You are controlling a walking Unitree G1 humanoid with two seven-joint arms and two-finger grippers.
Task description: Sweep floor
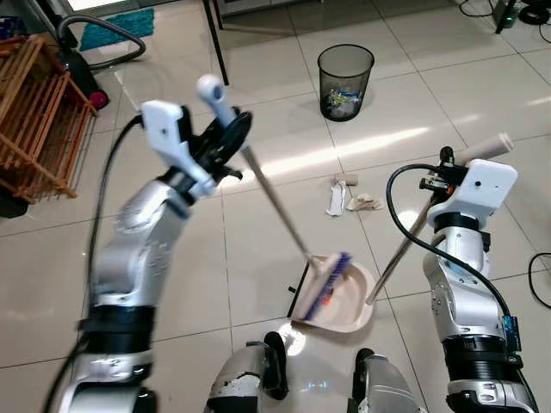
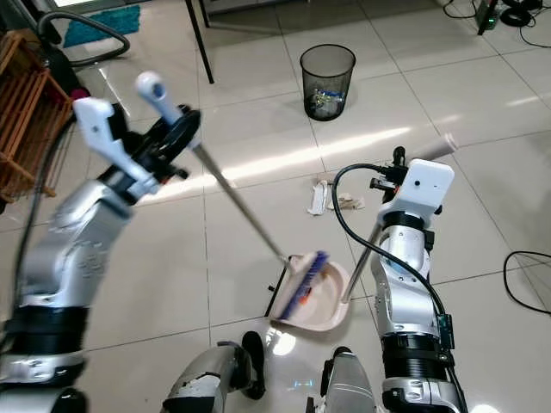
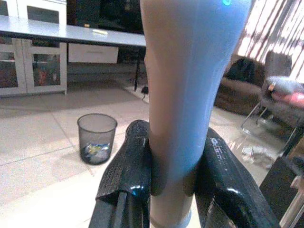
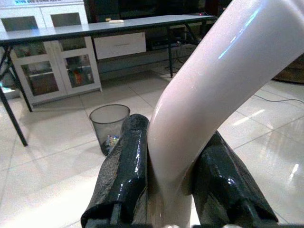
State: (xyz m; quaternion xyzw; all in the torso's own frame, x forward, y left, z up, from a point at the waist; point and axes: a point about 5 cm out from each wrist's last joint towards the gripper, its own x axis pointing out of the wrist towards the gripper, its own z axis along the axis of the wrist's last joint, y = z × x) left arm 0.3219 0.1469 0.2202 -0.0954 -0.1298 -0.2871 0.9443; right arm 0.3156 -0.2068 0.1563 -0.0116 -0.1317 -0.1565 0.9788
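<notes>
My left gripper point(image 1: 225, 138) is shut on the pale handle of a broom point(image 1: 274, 200), high on the left. The broom's blue bristle head point(image 1: 326, 282) rests inside a beige dustpan point(image 1: 344, 299) on the tiles between my feet. My right gripper point(image 1: 441, 176) is shut on the dustpan's long pale handle point(image 1: 398, 255) at the right. In the left wrist view the broom handle point(image 3: 185, 95) sits clamped between both black fingers point(image 3: 128, 166). The dustpan handle point(image 4: 199, 104) fills the gap in the right wrist view. Crumpled paper scraps point(image 1: 346, 197) lie on the floor beyond the dustpan.
A black mesh waste bin point(image 1: 345, 81) with rubbish stands farther ahead. A wooden rack point(image 1: 39, 120) and a vacuum hose point(image 1: 99, 39) are at the far left, a black table leg point(image 1: 215, 41) behind. A black cable point(image 1: 541, 280) loops at the right edge.
</notes>
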